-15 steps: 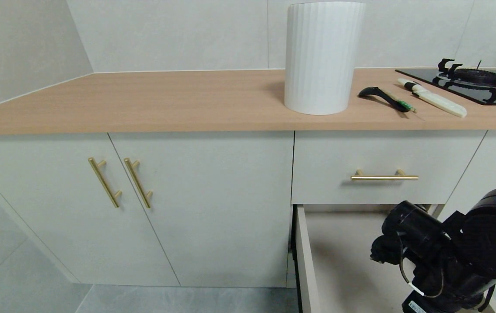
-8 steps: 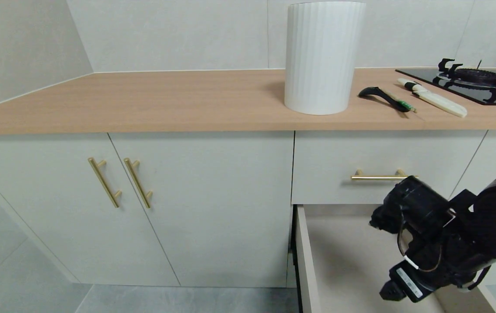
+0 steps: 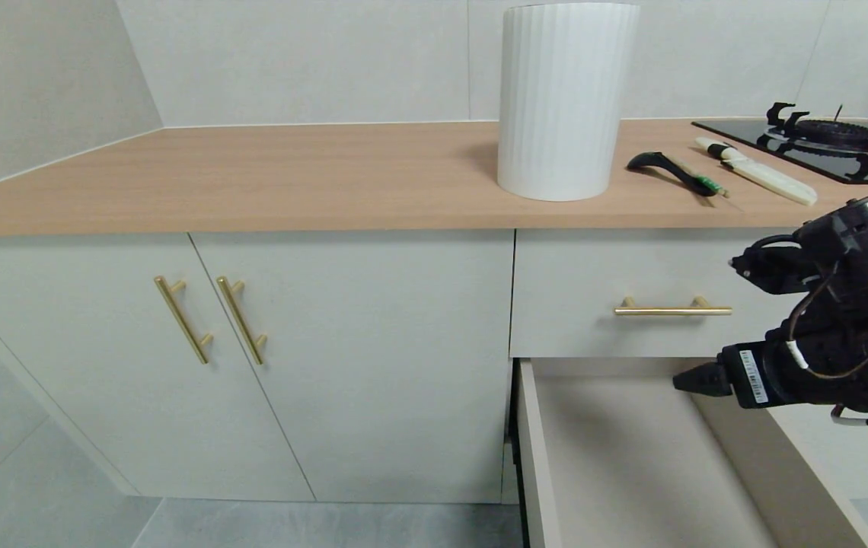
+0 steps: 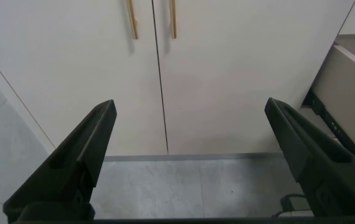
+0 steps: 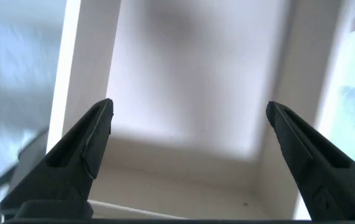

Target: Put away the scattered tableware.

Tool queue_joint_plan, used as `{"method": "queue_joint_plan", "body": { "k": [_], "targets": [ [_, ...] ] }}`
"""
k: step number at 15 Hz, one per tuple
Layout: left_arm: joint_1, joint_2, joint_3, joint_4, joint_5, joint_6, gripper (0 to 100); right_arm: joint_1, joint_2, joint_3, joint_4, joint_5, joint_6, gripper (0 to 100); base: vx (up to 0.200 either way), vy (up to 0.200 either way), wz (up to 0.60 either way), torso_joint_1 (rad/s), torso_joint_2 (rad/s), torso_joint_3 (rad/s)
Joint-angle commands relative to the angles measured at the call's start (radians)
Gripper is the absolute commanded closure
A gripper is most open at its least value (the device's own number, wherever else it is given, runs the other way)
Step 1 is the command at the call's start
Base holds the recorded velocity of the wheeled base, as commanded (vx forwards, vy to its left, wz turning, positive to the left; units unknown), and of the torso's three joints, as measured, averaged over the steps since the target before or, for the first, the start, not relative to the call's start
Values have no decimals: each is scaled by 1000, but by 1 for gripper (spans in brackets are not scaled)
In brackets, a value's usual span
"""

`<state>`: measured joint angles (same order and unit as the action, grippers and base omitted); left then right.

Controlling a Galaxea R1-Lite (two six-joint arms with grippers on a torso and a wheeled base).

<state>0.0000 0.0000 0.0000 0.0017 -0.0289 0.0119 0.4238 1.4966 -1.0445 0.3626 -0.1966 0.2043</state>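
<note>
On the wooden counter lie a black-handled utensil (image 3: 670, 169), a thin green-tipped stick (image 3: 704, 183) and a white knife (image 3: 765, 179), right of a tall white ribbed container (image 3: 560, 99). Below them a lower drawer (image 3: 537, 457) stands pulled out, its inside bare. My right arm (image 3: 837, 320) hangs at the right, above the drawer and level with the upper drawer front. My right gripper (image 5: 187, 155) is open over the drawer floor (image 5: 190, 81) with nothing between its fingers. My left gripper (image 4: 190, 162) is open too, low in front of the cabinet doors.
A gas hob (image 3: 837, 137) sits at the counter's far right. The shut upper drawer has a brass handle (image 3: 674, 310). Two cabinet doors with brass handles (image 3: 209, 320) stand left of the drawers. Tiled floor (image 4: 190, 193) lies below the left gripper, with the drawer's side (image 4: 345, 81) beside it.
My right arm has risen out of the open drawer and swung to the right, from low inside it to the height of the upper drawer front. Nothing on the counter moved.
</note>
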Motion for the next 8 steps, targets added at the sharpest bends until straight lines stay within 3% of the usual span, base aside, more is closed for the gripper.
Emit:
{"method": "queue_joint_plan", "body": {
  "k": [1, 6, 8],
  "targets": [
    [0, 0, 0, 0, 0, 0, 0, -13, -44, -2, -5, 0, -6, 0, 0, 0, 0, 0, 0, 0],
    [0, 0, 0, 0, 0, 0, 0, -13, -49, 4, -28, 0, -9, 0, 0, 0, 0, 0, 0, 0],
    [0, 0, 0, 0, 0, 0, 0, -13, -49, 4, -30, 0, -9, 0, 0, 0, 0, 51, -212, -166]
  ]
}}
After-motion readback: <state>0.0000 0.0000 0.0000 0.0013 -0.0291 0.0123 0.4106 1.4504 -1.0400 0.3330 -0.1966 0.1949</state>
